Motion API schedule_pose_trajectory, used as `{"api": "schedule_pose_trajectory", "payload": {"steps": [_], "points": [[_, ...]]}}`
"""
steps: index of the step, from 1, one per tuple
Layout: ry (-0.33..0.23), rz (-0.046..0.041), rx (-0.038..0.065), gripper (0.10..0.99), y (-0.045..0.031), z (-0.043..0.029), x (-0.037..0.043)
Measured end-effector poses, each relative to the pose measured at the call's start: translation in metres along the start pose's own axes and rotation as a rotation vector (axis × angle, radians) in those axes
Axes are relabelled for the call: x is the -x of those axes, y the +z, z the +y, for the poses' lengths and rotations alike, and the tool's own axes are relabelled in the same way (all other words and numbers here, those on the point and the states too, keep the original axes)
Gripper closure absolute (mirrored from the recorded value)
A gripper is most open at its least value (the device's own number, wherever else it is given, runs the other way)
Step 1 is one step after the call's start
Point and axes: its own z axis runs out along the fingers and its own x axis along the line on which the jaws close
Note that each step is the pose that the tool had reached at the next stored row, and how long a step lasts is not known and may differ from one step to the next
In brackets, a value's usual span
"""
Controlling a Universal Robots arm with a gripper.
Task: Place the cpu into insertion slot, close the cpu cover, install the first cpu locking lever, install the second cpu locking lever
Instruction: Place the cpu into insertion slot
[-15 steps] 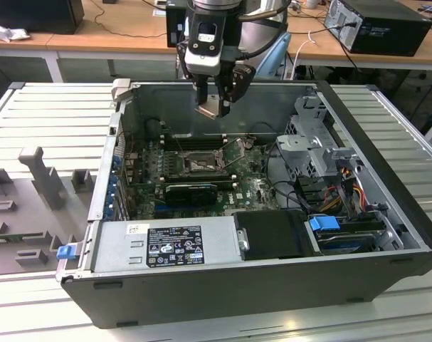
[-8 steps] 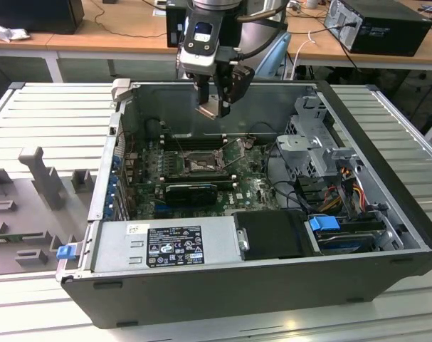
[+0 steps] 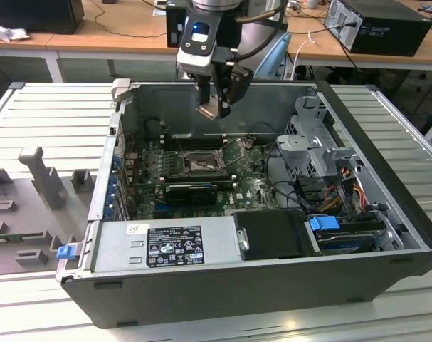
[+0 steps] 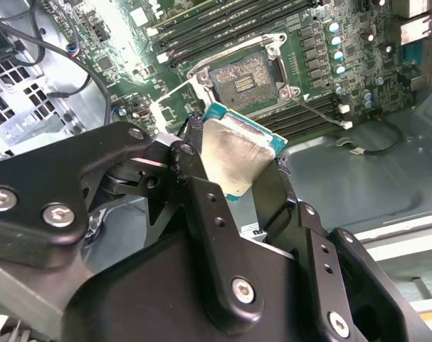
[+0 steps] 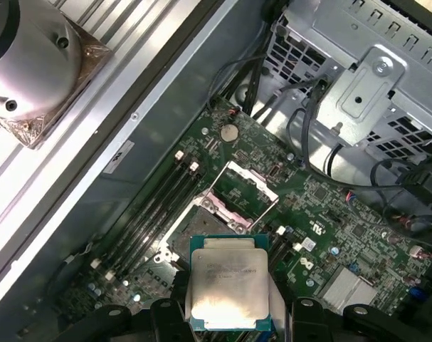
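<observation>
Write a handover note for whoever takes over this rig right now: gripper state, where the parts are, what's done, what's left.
The gripper is shut on the cpu and holds it in the air above the motherboard.
The insertion slot is empty.
The cpu cover is flipped open beside the slot.
Done: the cpu is picked up.
Left: the cpu is not seated and the cover is not closed.
</observation>
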Motion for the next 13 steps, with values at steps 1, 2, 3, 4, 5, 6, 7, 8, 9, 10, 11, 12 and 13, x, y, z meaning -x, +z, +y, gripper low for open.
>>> {"api": "schedule_pose_trajectory", "payload": {"steps": [1,2,3,4,5,6,7,8,9,10,11,12,13], "points": [[0.006,-0.0005,0.000,0.565,0.0002,0.0000,0.0000],[0.012,-0.0010,0.000,0.565,0.0003,0.0000,0.0000],[0.015,-0.0013,0.000,0.565,0.0004,0.0000,0.0000],[0.022,-0.0020,0.000,0.565,0.0005,0.0000,0.0000],[0.027,-0.0024,0.001,0.565,0.0006,-0.0001,0.0000],[0.031,-0.0027,0.001,0.565,0.0006,-0.0001,0.0000],[0.038,-0.0033,0.001,0.565,0.0007,-0.0001,0.0000],[0.043,-0.0038,0.001,0.565,0.0008,-0.0001,0.0000],[0.047,-0.0041,0.001,0.565,0.0008,-0.0001,0.0000],[0.054,-0.0047,0.001,0.565,0.0009,-0.0001,0.0000],[0.060,-0.0053,0.001,0.565,0.0010,-0.0001,0.0000],[0.069,-0.0060,0.001,0.565,0.0011,-0.0001,0.0000],[0.076,-0.0066,0.001,0.565,0.0012,-0.0001,0.0000]]}}
